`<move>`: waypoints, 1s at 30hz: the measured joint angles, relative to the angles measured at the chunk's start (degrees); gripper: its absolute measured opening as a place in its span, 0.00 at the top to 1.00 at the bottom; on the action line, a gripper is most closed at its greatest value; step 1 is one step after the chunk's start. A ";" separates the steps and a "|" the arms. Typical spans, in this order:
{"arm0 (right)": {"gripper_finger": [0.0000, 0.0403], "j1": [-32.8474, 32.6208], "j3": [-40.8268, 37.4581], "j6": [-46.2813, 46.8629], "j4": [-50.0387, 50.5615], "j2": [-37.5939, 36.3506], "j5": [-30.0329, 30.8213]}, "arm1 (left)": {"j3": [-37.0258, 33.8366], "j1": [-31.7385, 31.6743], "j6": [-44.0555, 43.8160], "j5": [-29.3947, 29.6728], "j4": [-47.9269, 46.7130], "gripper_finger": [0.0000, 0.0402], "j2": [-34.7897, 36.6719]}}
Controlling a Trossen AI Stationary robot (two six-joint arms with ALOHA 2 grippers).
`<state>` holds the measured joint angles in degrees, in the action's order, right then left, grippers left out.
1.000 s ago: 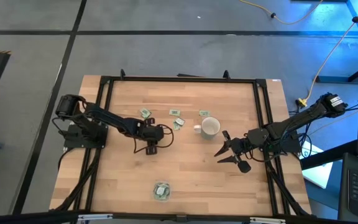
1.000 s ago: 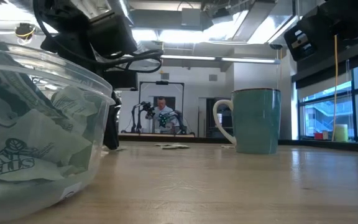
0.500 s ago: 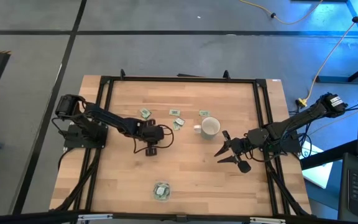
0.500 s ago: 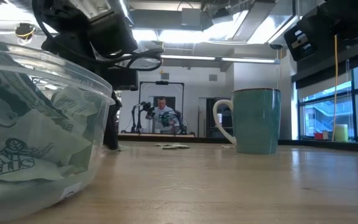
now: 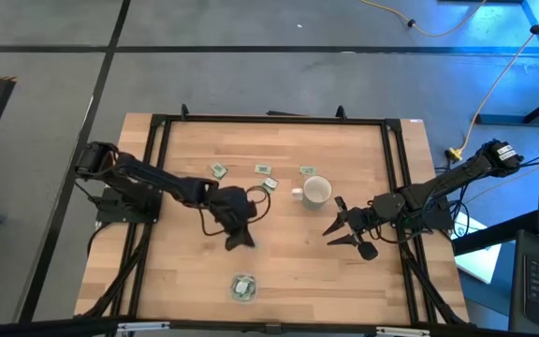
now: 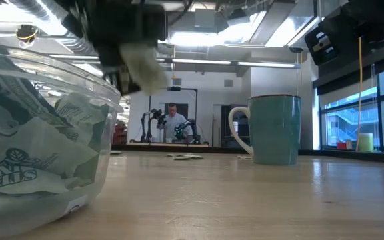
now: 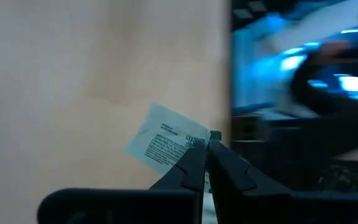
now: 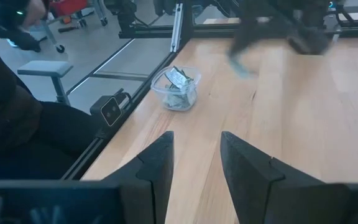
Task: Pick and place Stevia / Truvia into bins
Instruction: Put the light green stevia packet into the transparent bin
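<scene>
My left gripper (image 5: 238, 240) hangs above the table's middle, between the loose sachets and the bin, shut on one green-and-white Stevia sachet (image 7: 166, 144). The low view shows this sachet (image 6: 143, 67) high above the wood. Several more sachets (image 5: 264, 169) lie flat on the table's far half, left of and behind the white mug (image 5: 316, 192). The clear round bin (image 5: 243, 287) stands near the front edge with crumpled sachets inside. My right gripper (image 5: 342, 230) waits open at the right, near the mug, holding nothing. My left gripper pinches the sachet by one end (image 7: 190, 148) between its two fingers (image 7: 224, 163). The rest of the sachet sticks out past the fingertips. The fingers slant downward. The sachet is lifted clear of the table and hangs tilted.
The mug (image 6: 275, 130) stands right of centre. A black frame (image 5: 157, 168) runs round the table's edges. The bin (image 8: 176, 87) has bare wood all round it. A person shows far off in the room behind the table.
My left gripper has risen from the table with a sachet and swung toward the near edge and the bin, tipping up and rolling at the wrist. The sachet, on the wood before, now hangs clear of the table.
</scene>
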<state>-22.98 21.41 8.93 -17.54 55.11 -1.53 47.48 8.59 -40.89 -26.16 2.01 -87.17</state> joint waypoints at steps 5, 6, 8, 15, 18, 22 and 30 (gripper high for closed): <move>0.66 0.00 0.00 -0.02 -0.02 0.00 0.00 | 0.13 5.66 -7.81 -3.31 10.95 0.98 -0.01; 0.66 0.00 0.00 -0.02 -0.02 0.00 0.01 | 0.13 6.80 -8.48 -3.31 11.13 0.98 -0.01; 0.66 0.00 0.00 0.00 -0.02 0.00 0.01 | 0.11 9.02 -9.78 -3.26 10.65 0.98 -0.01; 0.66 -0.02 0.00 0.00 -0.27 0.00 0.01 | 0.09 14.85 -14.18 1.62 8.61 0.98 -2.41; 0.66 -0.02 0.00 0.02 -0.35 0.00 0.01 | 0.09 16.15 -16.05 2.55 8.66 0.98 -3.93; 0.66 -0.04 0.00 0.04 -0.49 0.00 -0.01 | 0.13 17.14 -18.84 2.82 8.90 0.98 -5.94; 0.66 -0.04 0.00 0.26 -0.52 0.00 0.01 | 0.13 16.99 -24.64 0.99 8.57 0.97 -11.18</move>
<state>-23.03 21.41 9.19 -18.06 55.11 -1.53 47.62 25.58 -65.53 -25.17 10.58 -98.35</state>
